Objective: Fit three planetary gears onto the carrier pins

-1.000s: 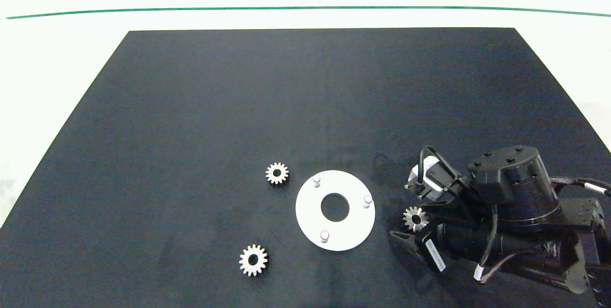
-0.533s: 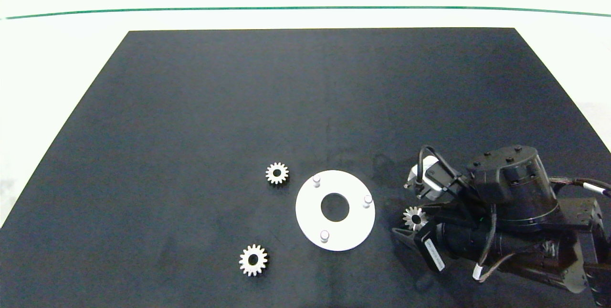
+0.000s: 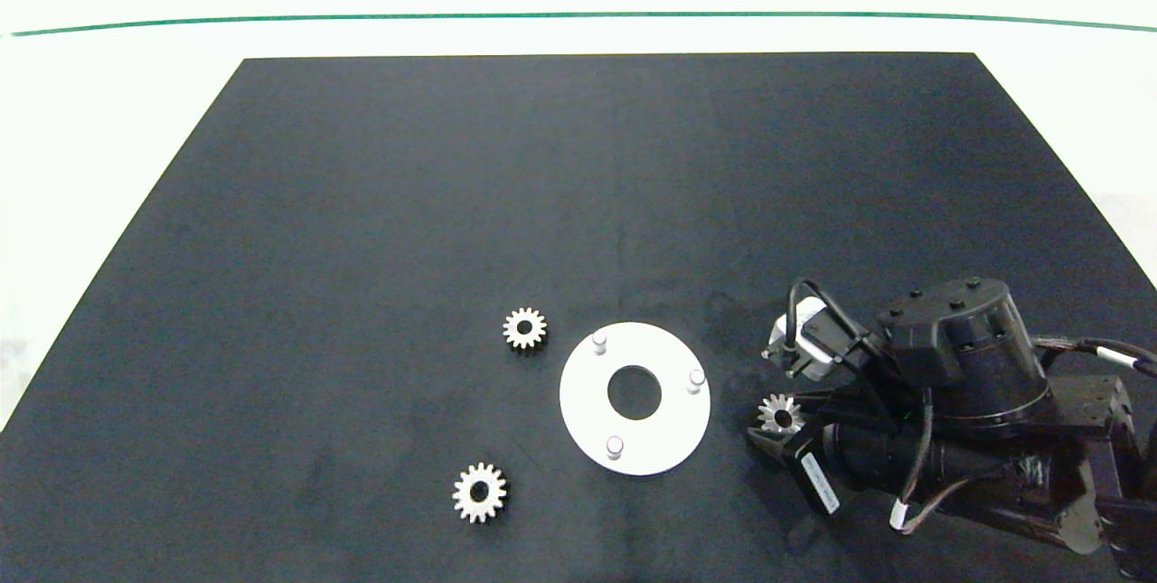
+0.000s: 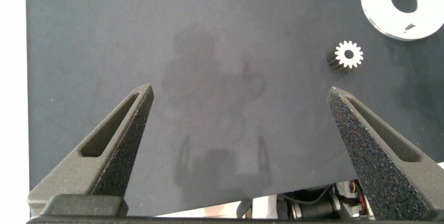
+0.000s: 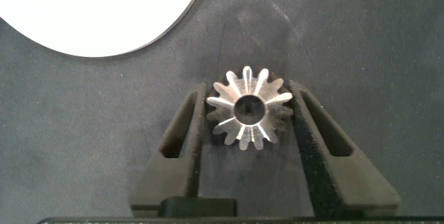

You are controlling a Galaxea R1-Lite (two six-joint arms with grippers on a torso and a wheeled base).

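No legible text, number, brand or sign is found in any view. A small white label is seen on the dark right arm, lower right of the head view; print is present on it but cannot be read. A second white tag is noted on a cable just beside it, also unreadable. No markings are observed on the black mat.

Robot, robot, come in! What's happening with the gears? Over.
Right gripper shut on one gear, beside the white disc. Left gripper open, idle over bare mat. Two gears loose; three pins empty. Path clear.
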